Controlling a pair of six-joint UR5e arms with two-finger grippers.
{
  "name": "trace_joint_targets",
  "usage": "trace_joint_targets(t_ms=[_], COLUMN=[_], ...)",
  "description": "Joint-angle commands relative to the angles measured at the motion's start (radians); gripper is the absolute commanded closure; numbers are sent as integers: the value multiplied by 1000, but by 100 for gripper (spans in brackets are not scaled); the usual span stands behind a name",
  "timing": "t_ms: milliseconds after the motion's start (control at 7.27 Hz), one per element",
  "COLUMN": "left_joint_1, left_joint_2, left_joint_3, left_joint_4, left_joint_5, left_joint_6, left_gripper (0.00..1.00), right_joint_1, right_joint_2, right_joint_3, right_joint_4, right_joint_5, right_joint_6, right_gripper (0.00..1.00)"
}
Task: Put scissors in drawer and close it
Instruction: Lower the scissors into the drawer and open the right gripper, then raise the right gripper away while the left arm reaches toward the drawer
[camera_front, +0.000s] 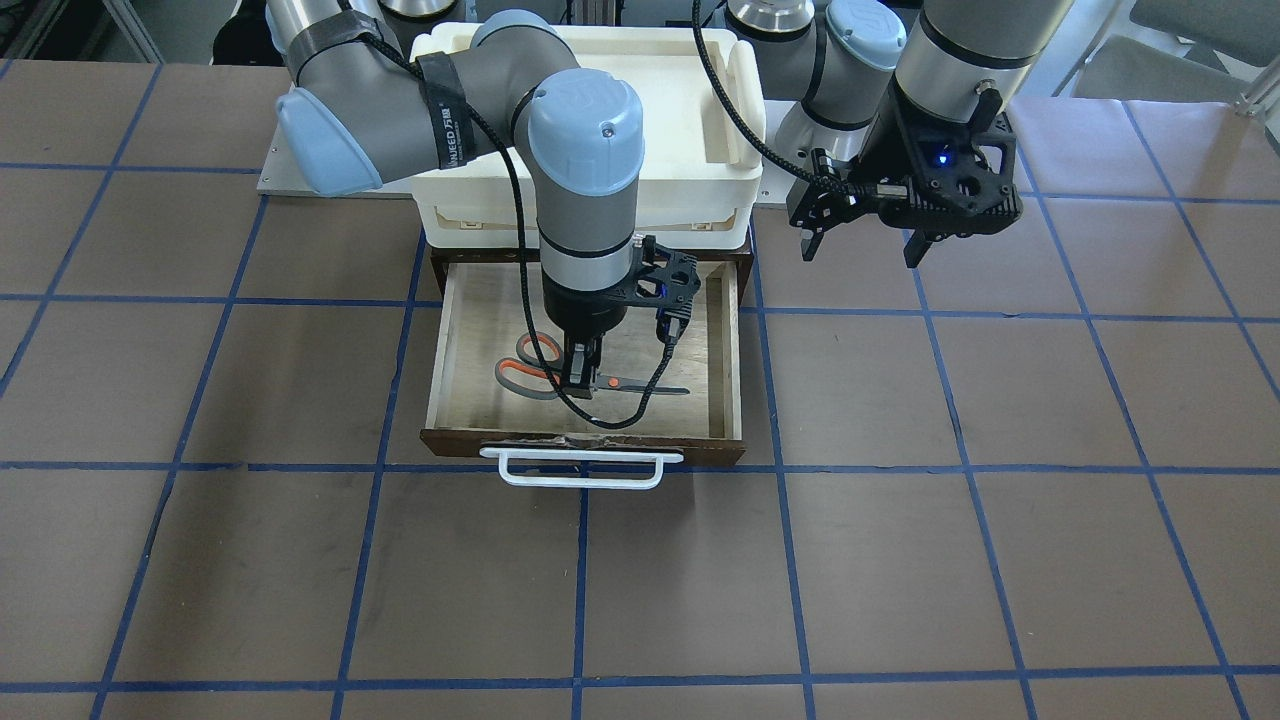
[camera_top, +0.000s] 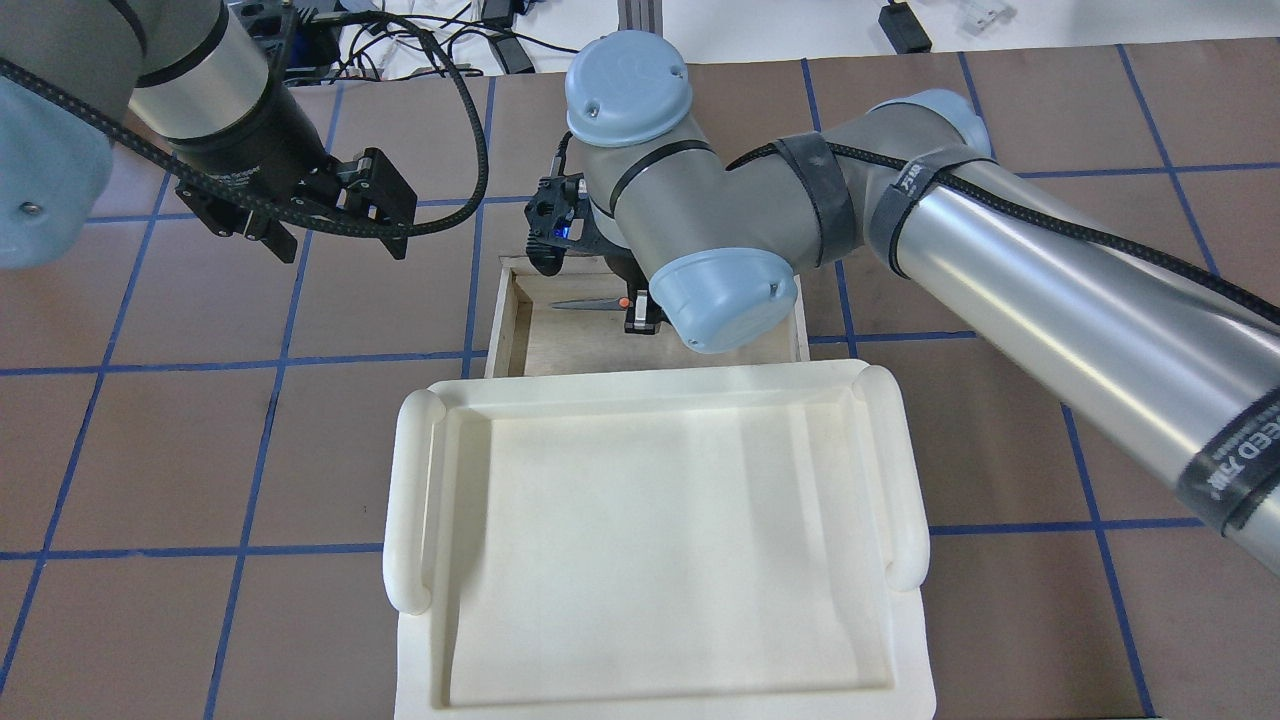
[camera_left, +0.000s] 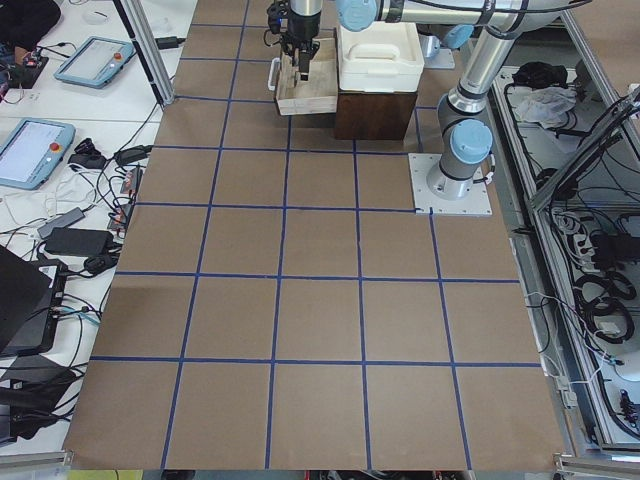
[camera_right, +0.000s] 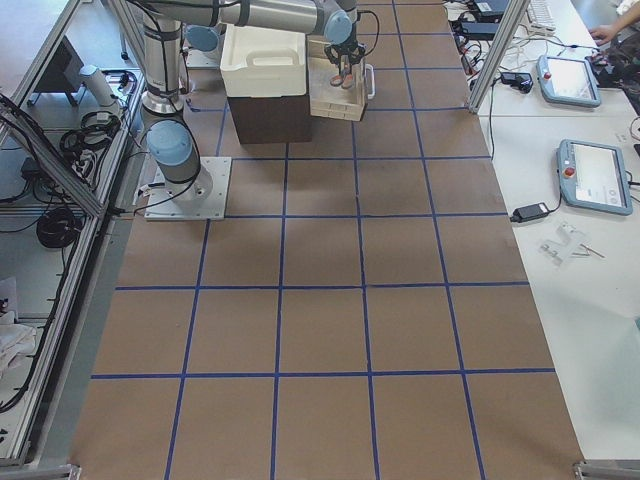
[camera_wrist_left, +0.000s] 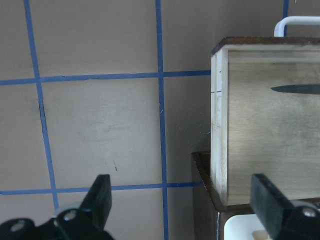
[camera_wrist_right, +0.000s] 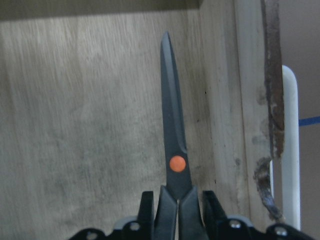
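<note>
Evidently light and rigid, the scissors (camera_wrist_right: 172, 125) lie low in the open drawer (camera_front: 437, 350) by the table's (camera_front: 1000, 520) robot-side edge, blades parallel to its front panel (camera_front: 700, 450); the right gripper (camera_wrist_right: 176, 200) opens around their neck just behind the orange pivot (camera_wrist_right: 177, 163), letting go clear of the slick blades, while the left gripper (camera_front: 862, 245) hangs spread and empty beside the drawer

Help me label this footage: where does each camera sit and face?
Front: across table, facing back; both arms, open drawer.
Overhead: behind arms, looking forward-down; both arms, tray.
Left: table's left end, along it; both arms, far.
Right: table's right end; likewise.
Left wrist: down at drawer corner; left gripper open.
Right wrist: into drawer; right gripper releases scissors.
Both wrist views share scissors and drawer.
</note>
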Motion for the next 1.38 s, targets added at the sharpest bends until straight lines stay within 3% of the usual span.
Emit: trace_joint_targets(t_ms=[0,275,688,962,1238], left_joint_1=[0,0,-3,-18,-125], left_joint_2=[0,0,-29,-83,-182], left_joint_3=[0,0,-3,-3,0], left_joint_4=[0,0,79,177,343], left_joint_5=[0,0,-5,-14,-12], left_joint_6=[0,-1,-8,-129,-257], left_gripper=[0,0,0,0,0], right_joint_1=[5,-52,-246,-340,-463], right_joint_2=[-1,-53,-151,-208,-214], right_joint_3=[0,-6,-14,-12,-11], right_joint_4=[-18,-4,114,162,236], right_joint_5=[14,13,59,85,79], right_joint_6=[25,-13,-75,102,280], right_gripper=[0,0,1,0,0])
